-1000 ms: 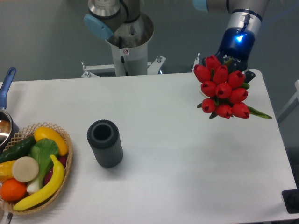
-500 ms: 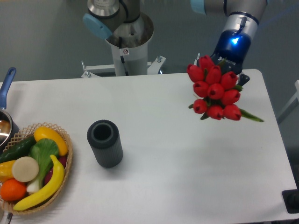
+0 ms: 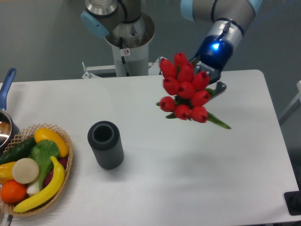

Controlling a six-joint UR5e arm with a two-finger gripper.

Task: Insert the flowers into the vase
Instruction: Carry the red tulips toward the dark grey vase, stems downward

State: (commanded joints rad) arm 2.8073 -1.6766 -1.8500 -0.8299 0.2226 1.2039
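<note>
My gripper (image 3: pixel 205 75) pinching tulip bunch (image 3: pixel 184 88) above white table (image 3: pixel 188 160); ribbed dark vase (image 3: pixel 105 144) upright, well apart; fruit basket (image 3: pixel 33 172) at left edge; grey wall behind.

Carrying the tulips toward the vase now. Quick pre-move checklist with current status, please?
1. Bunch of glossy red artificial tulips held off the white table: ok.
2. Tool grip on stems: cannot tell, fingers hidden behind the buds.
3. Short dark ribbed cylinder vase upright, mouth unobstructed: ok.
4. Bunch above vase mouth: not ok, it is well to the vase's right in the picture.
5. Stems pointing down for insertion: not ok, the bunch looks tilted.
6. Woven fruit basket apart from vase: ok.
</note>
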